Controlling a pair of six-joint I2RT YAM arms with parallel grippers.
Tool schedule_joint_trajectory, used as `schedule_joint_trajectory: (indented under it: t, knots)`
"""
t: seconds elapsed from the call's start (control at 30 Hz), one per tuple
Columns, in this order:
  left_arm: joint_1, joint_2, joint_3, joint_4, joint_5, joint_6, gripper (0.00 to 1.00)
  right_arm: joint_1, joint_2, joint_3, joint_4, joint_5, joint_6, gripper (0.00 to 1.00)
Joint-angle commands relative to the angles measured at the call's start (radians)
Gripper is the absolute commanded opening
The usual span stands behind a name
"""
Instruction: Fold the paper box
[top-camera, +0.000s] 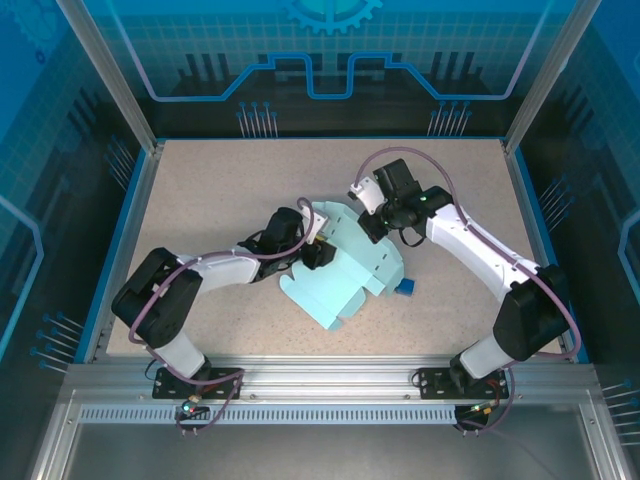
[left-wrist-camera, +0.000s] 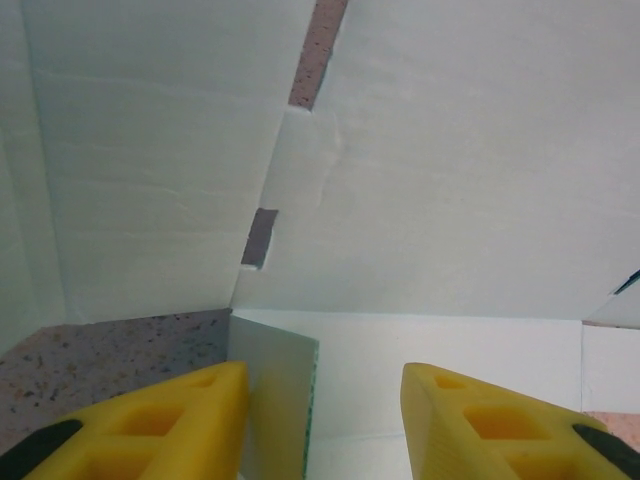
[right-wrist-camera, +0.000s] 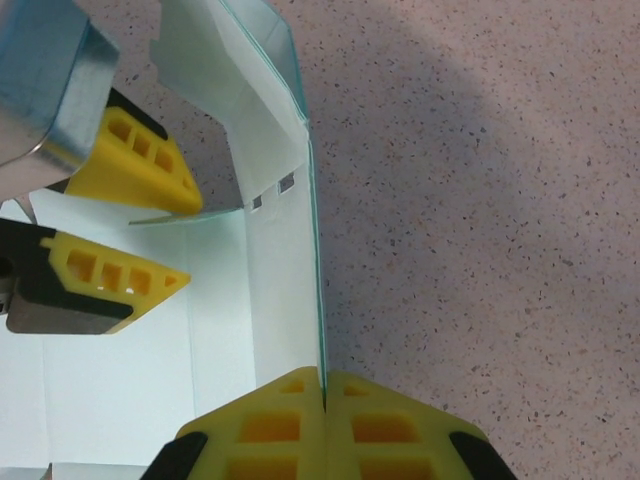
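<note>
Bright, even overhead light, soft shadows on the desk (top-camera: 220, 190). Right wrist view: broad shadow toward 1 o'clock. Left wrist view: the box (left-wrist-camera: 450, 150) washed out, perhaps slightly blurred.

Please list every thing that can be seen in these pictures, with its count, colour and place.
paper box: one, pale aqua, mid-table, mostly flat with one panel raised
cube: one, dark blue, beside the box's right edge
table: one, speckled beige, blue border
left pincer: one, yellow fingers, apart on either side of a flap
right pincer: one, yellow fingers, shut on the raised panel's edge
</note>
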Motion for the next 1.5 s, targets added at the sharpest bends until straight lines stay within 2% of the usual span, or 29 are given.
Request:
schedule_joint_trajectory:
  t: [0.0, 0.43, 0.67, 0.87, 1.03, 1.23, 1.47]
  knots:
    - [-0.027, -0.020, -0.021, 0.042, 0.055, -0.011, 0.45, -0.010, 0.011, 0.023, 0.026, -0.025, 0.037, 0.00]
    - [-0.112, 0.114, -0.045, 0.214, 0.039, -0.034, 0.49, -0.010, 0.008, -0.058, 0.087, -0.048, 0.069, 0.00]
    - [-0.106, 0.061, -0.073, 0.246, 0.002, -0.031, 0.53, -0.010, 0.008, -0.076, 0.094, 0.006, 0.051, 0.00]
    - [-0.046, -0.059, -0.104, 0.208, -0.007, -0.041, 0.58, -0.005, -0.007, -0.091, 0.133, 0.015, -0.010, 0.00]
    - [0.040, -0.137, -0.087, 0.144, 0.069, -0.046, 0.60, -0.004, -0.015, -0.096, 0.158, -0.006, -0.059, 0.00]
    - [0.128, -0.121, 0.003, 0.103, 0.228, -0.080, 0.60, -0.005, -0.011, -0.086, 0.166, -0.050, -0.058, 0.00]
    - [0.174, -0.062, 0.108, 0.072, 0.283, -0.127, 0.62, -0.006, -0.001, -0.074, 0.152, -0.069, -0.048, 0.00]
